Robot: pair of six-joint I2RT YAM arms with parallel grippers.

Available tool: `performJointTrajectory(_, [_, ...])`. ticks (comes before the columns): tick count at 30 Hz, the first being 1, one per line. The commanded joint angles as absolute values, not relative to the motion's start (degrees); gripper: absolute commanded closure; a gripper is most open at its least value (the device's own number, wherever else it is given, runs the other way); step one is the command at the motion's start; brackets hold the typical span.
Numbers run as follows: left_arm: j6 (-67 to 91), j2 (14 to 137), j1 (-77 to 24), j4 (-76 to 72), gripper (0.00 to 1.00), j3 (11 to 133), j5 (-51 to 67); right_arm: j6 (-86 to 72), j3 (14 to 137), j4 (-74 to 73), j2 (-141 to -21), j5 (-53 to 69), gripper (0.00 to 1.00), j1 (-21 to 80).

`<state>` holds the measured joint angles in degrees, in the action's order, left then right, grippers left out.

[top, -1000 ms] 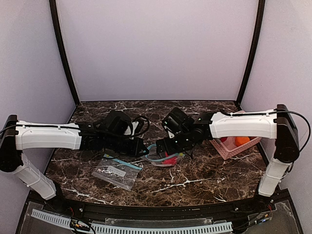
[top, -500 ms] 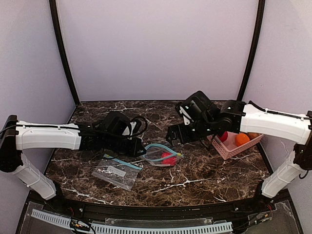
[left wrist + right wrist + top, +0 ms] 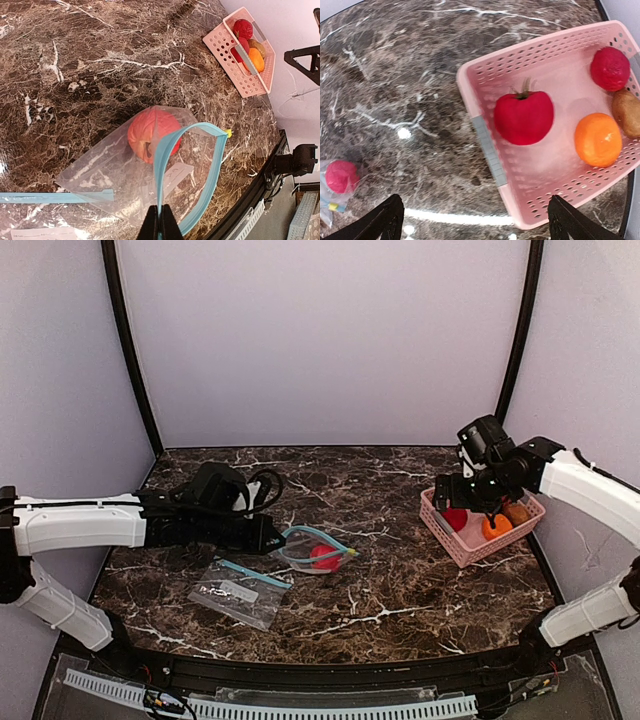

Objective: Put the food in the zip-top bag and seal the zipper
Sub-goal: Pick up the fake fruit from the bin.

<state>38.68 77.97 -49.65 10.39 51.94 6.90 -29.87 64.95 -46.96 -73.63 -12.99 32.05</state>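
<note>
Zipper pinched in left tool, right tool wide over basket, apparently empty

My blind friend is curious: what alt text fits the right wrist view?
A pink basket on a marble table holds two red fruits, an orange one and a brown one. The open right gripper's fingertips show at the bottom; far left, another red fruit sits in a bag.

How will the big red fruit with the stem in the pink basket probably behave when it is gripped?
The big red fruit looks round, so it may roll if nudged or slip when squeezed. It touches no other piece in the pink basket, so lifting it should probably disturb nothing.
</note>
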Motion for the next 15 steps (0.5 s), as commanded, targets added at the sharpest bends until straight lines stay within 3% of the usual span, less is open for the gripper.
performJointTrajectory(1, [37.74, 76.87, -49.01, 10.86, 0.99, 50.60, 7.72, -25.07, 64.05, -45.13, -75.15, -11.64, 0.02, 22.80])
performJointTrajectory(9, [37.37, 76.59, -48.24, 10.55, 0.99, 50.14, 8.15, -19.54, 65.52, -38.73, -82.69, -6.86, 0.04, 8.44])
performJointTrajectory(15, [37.54, 76.67, -47.82, 10.18, 0.99, 49.48, 8.26, -14.03, 67.38, -34.98, -88.37, 0.32, 0.02, 5.80])
